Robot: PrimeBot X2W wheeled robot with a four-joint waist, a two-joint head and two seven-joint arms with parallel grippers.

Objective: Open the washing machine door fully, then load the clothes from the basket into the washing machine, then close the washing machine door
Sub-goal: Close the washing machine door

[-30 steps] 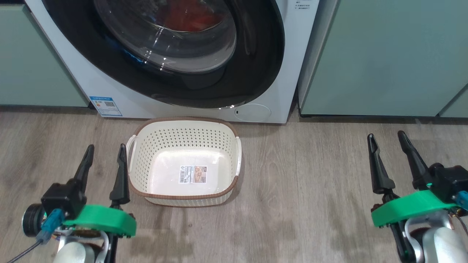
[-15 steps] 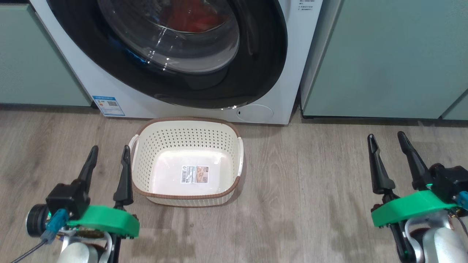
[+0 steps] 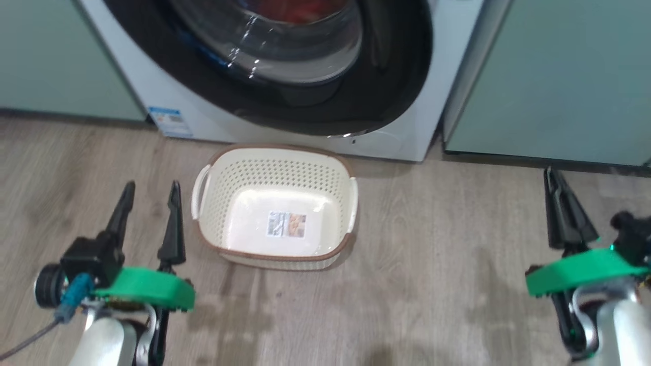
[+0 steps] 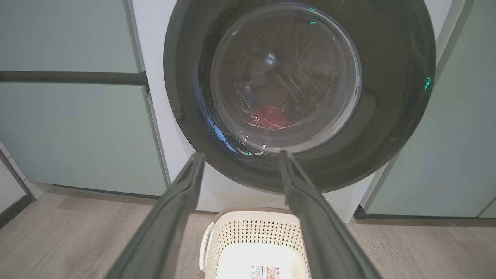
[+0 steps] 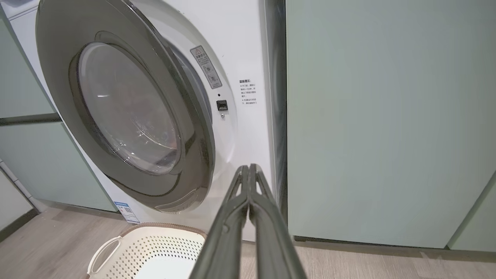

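Note:
The washing machine (image 3: 402,145) stands white at the top of the head view. In the right wrist view its door (image 5: 128,108), black-rimmed with a glass bowl, stands a little ajar from the front panel. The red clothes (image 4: 273,116) lie in the drum behind the glass, also seen as red clothes (image 3: 300,7) from the head. The cream basket (image 3: 277,148) sits on the floor before the machine with only a label sticker inside. My left gripper (image 3: 152,185) is open, left of the basket and holding nothing. My right gripper (image 3: 552,173) is shut and empty, far right of the basket.
Pale green cabinets flank the machine, one on the left (image 3: 51,56) and one on the right (image 3: 559,76). Grey wood-look floor (image 3: 432,254) spreads between the basket and my right gripper. A small blue sticker (image 3: 170,121) marks the machine's lower left corner.
My right gripper's fingers have come together from wide apart. The head camera has shifted, so the whole scene sits differently; basket and machine have not moved. The left gripper stays open.

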